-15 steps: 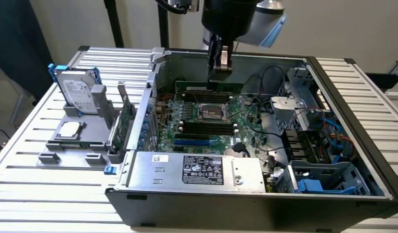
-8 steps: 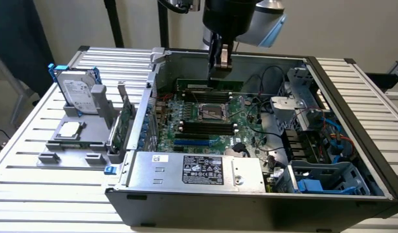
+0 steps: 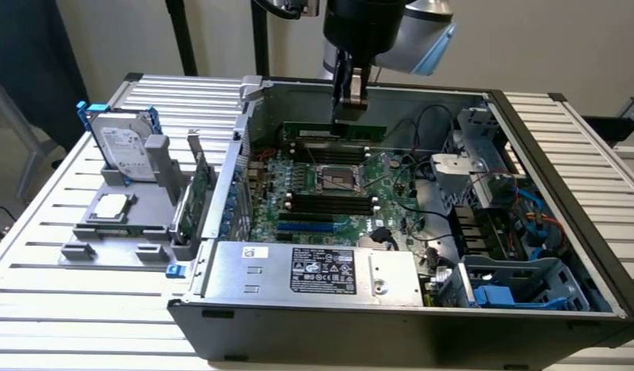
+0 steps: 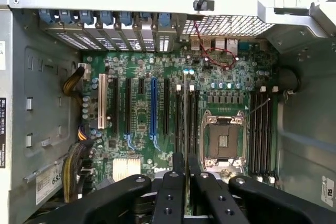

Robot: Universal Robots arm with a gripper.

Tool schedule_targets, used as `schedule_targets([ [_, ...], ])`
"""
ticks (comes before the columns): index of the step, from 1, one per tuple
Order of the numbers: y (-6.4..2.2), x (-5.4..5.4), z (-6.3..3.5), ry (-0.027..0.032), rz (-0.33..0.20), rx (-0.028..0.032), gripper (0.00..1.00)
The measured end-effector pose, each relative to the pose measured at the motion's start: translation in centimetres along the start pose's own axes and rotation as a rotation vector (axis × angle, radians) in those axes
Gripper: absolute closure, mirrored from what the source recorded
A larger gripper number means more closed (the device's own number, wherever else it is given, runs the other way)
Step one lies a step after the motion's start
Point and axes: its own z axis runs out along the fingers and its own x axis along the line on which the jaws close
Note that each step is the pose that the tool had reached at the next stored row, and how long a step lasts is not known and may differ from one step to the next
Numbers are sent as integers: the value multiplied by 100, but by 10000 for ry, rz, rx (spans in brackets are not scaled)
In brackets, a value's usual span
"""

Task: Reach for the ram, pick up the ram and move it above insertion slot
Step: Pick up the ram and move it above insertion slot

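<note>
Green ram hangs pinched edge-on in the gripper over the motherboard; fingers pressed together on it. Open computer case surrounds both.

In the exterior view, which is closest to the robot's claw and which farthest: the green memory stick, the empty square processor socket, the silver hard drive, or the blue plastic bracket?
1. The long thin green ram, held in the gripper.
2. The square metal processor socket, on the motherboard under it.
3. The silver hard drive, upright on the exterior view's left.
4. The blue plastic bracket, case's front right corner.
</note>
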Motion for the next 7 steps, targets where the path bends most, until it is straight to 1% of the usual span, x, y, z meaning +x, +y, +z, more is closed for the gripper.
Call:
schedule_targets([
  [7,0,-1,0,-3,29,1,86],
])
